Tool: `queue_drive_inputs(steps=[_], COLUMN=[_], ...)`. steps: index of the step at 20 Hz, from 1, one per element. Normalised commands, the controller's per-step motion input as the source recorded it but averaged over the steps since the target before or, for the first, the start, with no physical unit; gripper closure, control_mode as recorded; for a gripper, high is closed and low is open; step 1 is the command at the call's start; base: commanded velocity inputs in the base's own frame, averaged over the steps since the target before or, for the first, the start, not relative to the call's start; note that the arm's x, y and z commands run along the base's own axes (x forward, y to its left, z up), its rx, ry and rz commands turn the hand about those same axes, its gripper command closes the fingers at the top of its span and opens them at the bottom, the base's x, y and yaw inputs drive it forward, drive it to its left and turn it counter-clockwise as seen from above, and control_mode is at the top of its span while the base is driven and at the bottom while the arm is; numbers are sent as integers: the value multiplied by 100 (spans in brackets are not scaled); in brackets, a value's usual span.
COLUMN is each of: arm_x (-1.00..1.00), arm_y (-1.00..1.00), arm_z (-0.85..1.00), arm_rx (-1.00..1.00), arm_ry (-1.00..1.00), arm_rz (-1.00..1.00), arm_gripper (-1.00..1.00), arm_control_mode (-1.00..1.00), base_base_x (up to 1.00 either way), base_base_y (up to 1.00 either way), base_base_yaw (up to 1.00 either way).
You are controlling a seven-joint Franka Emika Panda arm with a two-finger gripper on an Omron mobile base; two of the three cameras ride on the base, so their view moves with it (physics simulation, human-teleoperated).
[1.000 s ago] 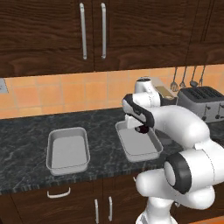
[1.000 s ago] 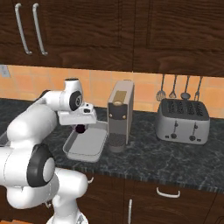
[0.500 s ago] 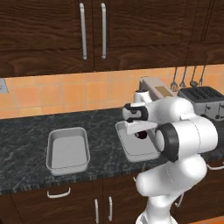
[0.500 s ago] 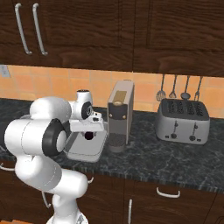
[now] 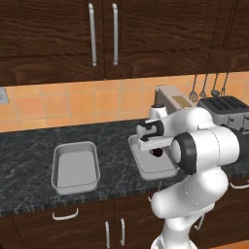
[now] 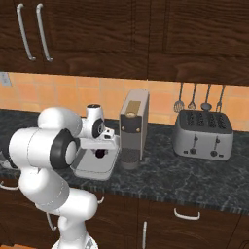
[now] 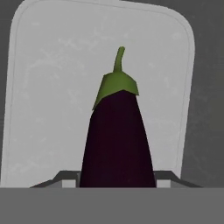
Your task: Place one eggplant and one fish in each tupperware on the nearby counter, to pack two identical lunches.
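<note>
A near-black glossy oval eggplant is clamped between the gripper fingers, stem pointing forward; it is held directly above the right shallow pale-grey rectangular tupperware.

Base views flanking the counter; hand view close above tupperware.

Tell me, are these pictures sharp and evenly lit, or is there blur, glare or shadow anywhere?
Hand view: soft and slightly blurred up close; the eggplant is so dark that its surface detail is lost, against a flat, evenly lit tupperware. Left base view: even light, no hard shadows, faint sheen on the counter. Right base view: the toaster shows a soft gloss, no harsh glare.
</note>
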Motion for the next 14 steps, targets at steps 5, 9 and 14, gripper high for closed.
queue_drive_inputs(steps=[5, 9, 14], arm_x=[7, 0, 0], arm_y=[-30, -13, 0], arm_z=[0, 0, 3], arm_rx=[0, 0, 0], arm_ry=[-1, 0, 0], arm_rz=[-7, -5, -1], arm_gripper=[100, 100, -100], arm_control_mode=[-100, -100, -100], base_base_x=[0, 0, 0], base_base_y=[0, 0, 0], base_base_yaw=[0, 0, 0])
